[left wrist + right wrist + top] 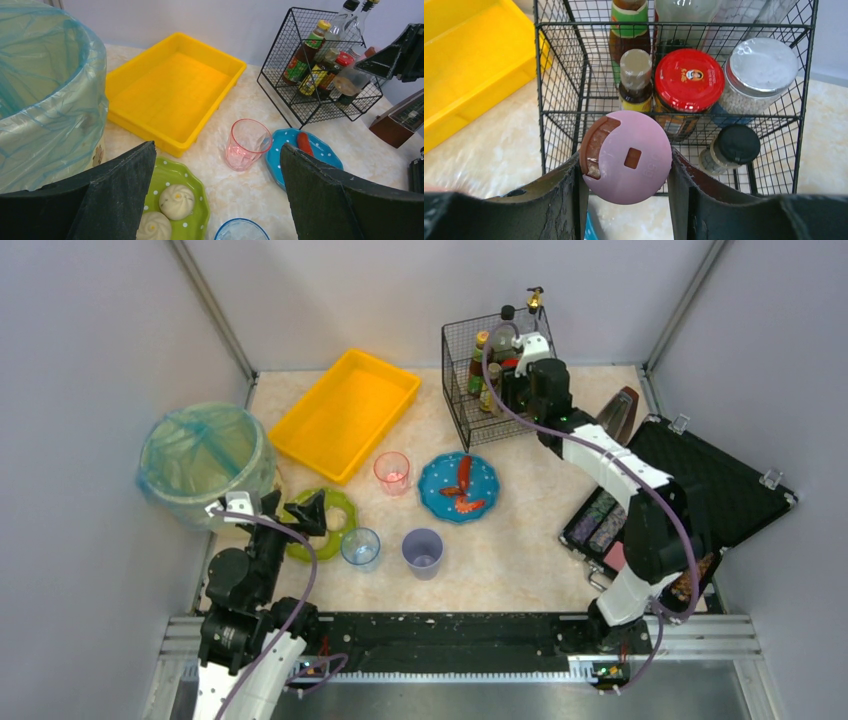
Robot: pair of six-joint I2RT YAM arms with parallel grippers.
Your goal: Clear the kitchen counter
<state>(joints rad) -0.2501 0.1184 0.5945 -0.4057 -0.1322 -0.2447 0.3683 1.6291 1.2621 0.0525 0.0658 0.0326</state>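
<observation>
- The bench (520, 550) fills my top view. It is beige and mottled, with grey walls on three sides and the black rail at 6 o'clock.
- A black case (720, 485) lies open at 3 o'clock, partly under the right arm.
- A bin (165, 495) with a blue liner stands at 9 o'clock, at the bench's left edge.
- A yellow tray (345, 412) sits at 11 o'clock.
- A wire basket (462, 400) at 1 o'clock holds bottles and jars.
- A blue plate (440, 475) near the centre carries red food pieces (465, 477). A green plate (335, 502) at 8 o'clock carries two buns (176, 201).
- A pink cup (392, 472) stands between the tray and the blue plate. A clear blue cup (360, 547) and a purple cup (423, 552) stand side by side near 7 o'clock.
- My left fingers (310, 512) hover over the green plate, spread wide and holding nothing.
- My right fingers (512, 368) are at the basket, about half closed, and grip a pink-capped jar (631, 160) from both sides. I cannot tell whether the jar is inside the basket.
</observation>
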